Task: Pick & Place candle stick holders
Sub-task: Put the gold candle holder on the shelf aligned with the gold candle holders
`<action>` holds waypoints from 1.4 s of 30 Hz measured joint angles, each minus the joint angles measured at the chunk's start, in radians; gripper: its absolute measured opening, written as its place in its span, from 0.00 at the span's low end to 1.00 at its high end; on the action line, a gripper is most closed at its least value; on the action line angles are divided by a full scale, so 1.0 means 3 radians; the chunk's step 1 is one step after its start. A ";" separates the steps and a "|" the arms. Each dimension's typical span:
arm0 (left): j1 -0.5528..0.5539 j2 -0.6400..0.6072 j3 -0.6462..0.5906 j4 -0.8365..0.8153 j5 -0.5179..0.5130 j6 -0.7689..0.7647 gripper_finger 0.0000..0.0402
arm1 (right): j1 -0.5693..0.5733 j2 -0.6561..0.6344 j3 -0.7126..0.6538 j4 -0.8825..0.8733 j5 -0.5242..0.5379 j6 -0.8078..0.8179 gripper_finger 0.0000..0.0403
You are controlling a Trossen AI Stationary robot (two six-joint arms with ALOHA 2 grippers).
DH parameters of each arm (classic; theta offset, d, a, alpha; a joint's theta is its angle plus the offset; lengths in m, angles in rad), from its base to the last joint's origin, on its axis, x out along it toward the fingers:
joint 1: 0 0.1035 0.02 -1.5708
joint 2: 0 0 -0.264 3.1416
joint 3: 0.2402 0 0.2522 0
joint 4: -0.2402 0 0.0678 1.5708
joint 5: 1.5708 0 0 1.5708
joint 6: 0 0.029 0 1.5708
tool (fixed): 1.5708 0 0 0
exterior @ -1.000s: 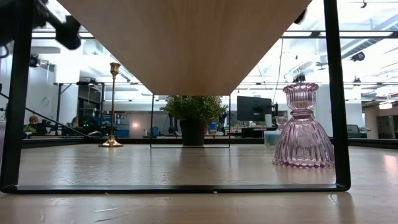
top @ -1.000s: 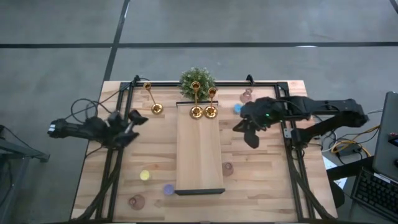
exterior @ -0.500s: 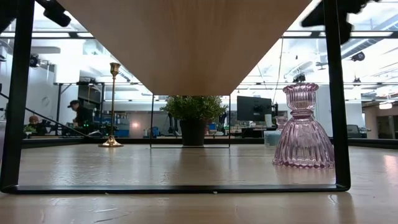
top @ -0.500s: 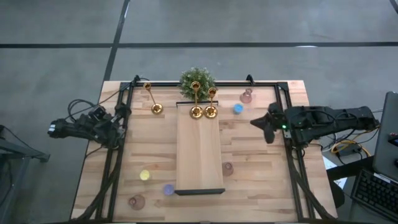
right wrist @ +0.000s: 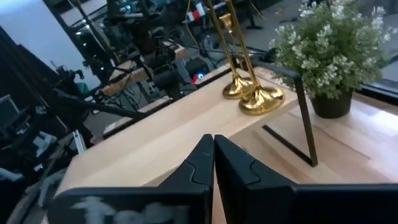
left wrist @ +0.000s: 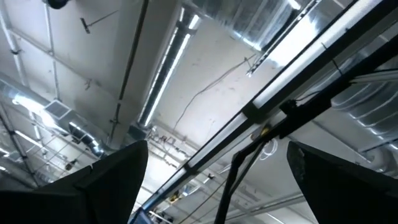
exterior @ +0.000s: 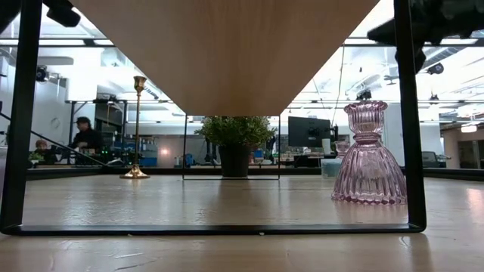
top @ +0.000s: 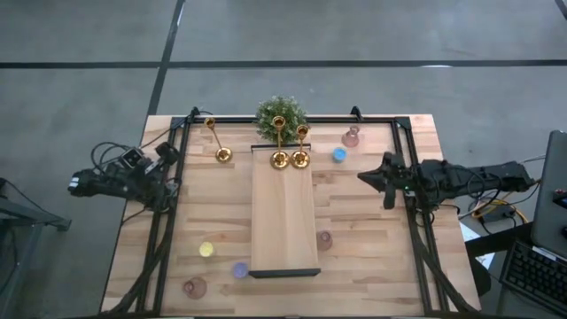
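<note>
Currently both arms sit pulled back at the counter edges, nothing held. Left pincer (top: 168,152) fingers apart; right pincer (top: 370,176) fingers pressed together, empty. 2 gold holders (top: 290,159) stand on the raised board (top: 283,221) ahead of the right pincer; blue holder (top: 338,154) is just beside it, pink glass holder (top: 351,136) slightly further. Likely next: open first, approach the gold stem low near its round base, since polished metal is slick and top-heavy. Ribbed glass grips better.
</note>
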 joint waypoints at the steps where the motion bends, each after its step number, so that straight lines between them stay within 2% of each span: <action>1: 0.0000 0.0000 0.0000 -0.0018 -0.0049 -0.0013 0.97 | -0.0001 -0.0057 -0.0065 0.0020 0.0001 0.0000 0.02; 8: 0.0000 0.0000 0.0001 -0.0058 -0.0108 -0.0026 0.97 | 0.0000 -0.0420 -0.0556 0.0552 -0.0024 -0.0106 0.02; 12: 0.0000 0.0000 0.0000 -0.0303 -0.0214 -0.0041 0.97 | -0.0001 -0.0606 -0.0832 0.0875 -0.0029 -0.0095 0.02; 16: 0.0000 0.0000 0.0001 -0.0458 -0.0284 -0.0220 0.97 | 0.0000 -0.0739 -0.0996 0.0838 -0.0026 -0.0079 0.02; 19: 0.0000 0.0003 0.0000 -0.0488 -0.0188 -0.0315 0.97 | 0.0000 -0.0774 -0.1109 0.0842 -0.0022 -0.0007 0.02; 24: 0.0000 0.0006 0.0001 -0.0477 -0.0163 -0.0397 0.97 | 0.0000 -0.0765 -0.1157 0.0839 -0.0011 0.0053 0.02; 30: 0.0001 0.0008 0.0001 -0.0098 -0.0191 -0.0214 0.97 | 0.0000 -0.0768 -0.1158 0.0879 -0.0012 0.0071 0.02; 35: 0.0001 0.0008 0.0001 0.0020 -0.0209 -0.0320 0.97 | 0.0000 -0.0767 -0.1159 0.0877 -0.0011 0.0082 0.02; 38: 0.0003 0.0007 0.0014 -0.0006 -0.0353 -0.0419 0.97 | 0.0000 -0.0767 -0.1159 0.0872 -0.0012 0.0082 0.02; 42: 0.0005 0.0065 0.0046 -0.0162 -0.0364 -0.0384 0.97 | 0.0000 -0.0765 -0.1159 0.0842 0.0001 0.0082 0.02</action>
